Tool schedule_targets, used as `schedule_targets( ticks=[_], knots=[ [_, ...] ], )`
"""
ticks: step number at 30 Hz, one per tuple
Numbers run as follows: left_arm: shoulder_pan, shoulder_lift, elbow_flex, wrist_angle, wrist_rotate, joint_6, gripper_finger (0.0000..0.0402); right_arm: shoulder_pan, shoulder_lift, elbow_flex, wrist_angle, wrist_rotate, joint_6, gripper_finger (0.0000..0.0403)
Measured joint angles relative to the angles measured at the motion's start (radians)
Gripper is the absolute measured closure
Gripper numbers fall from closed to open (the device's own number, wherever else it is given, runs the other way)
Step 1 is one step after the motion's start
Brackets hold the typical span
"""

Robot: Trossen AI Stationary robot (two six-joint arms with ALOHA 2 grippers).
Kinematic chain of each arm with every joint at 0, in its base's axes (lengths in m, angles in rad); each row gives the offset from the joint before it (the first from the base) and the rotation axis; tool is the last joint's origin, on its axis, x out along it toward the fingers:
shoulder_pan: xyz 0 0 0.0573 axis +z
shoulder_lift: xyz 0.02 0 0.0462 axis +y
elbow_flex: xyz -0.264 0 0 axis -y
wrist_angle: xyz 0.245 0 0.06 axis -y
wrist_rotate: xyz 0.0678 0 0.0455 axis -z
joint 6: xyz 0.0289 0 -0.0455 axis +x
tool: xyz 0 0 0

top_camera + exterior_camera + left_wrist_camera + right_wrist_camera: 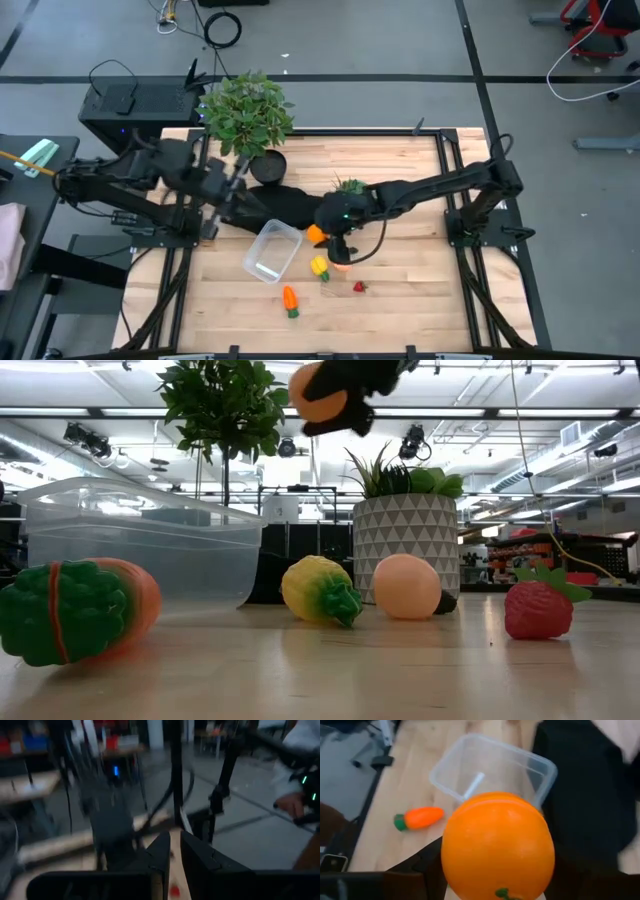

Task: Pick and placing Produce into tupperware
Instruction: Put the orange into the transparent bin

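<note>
Right end effector [320,236] pinching orange [497,847], raised above table [420,280], just beside tupperware [272,251]. Carrot [290,300], strawberry [538,605] on table. Left end effector [172,852] near plant [245,110], fingers nearly together.

Setting: robotics lab or workshop floor in an open industrial hall. Evidence — a light wooden table [400,290] on a black metal frame, two dark robot arms mounted at its edges; grey concrete floor marked with dark lines; loose cables [222,28] and a white cord lying on the floor; a black equipment case [125,105] beside the table. The low view shows an exposed ceiling with strip lights [560,412], pipes and hanging fixtures — benches and racks of gear behind. The left wrist view shows a person's sleeve [295,755] near further workstations.
</note>
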Motion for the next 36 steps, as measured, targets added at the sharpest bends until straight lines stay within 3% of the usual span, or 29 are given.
schedule_targets(
  ticks=[14,18,28,36],
  knots=[
    [0.003,-0.096,0.0,0.018,-0.038,0.056,0.0351,-0.072,0.131,0.024,0.239,-0.137,0.046,0.015],
    [0.003,-0.095,0.0,0.016,-0.038,0.056,0.0351,-0.075,0.188,0.147,0.21,-0.132,0.02,0.0149],
    [0.003,-0.095,0.0,0.013,-0.038,0.056,0.0345,-0.116,0.423,0.551,-0.081,-0.139,-0.07,0.0149],
    [0.003,-0.095,0.0,0.013,-0.038,0.056,0.0344,-0.105,0.562,0.706,-0.126,-0.187,-0.067,0.015]
  ],
)
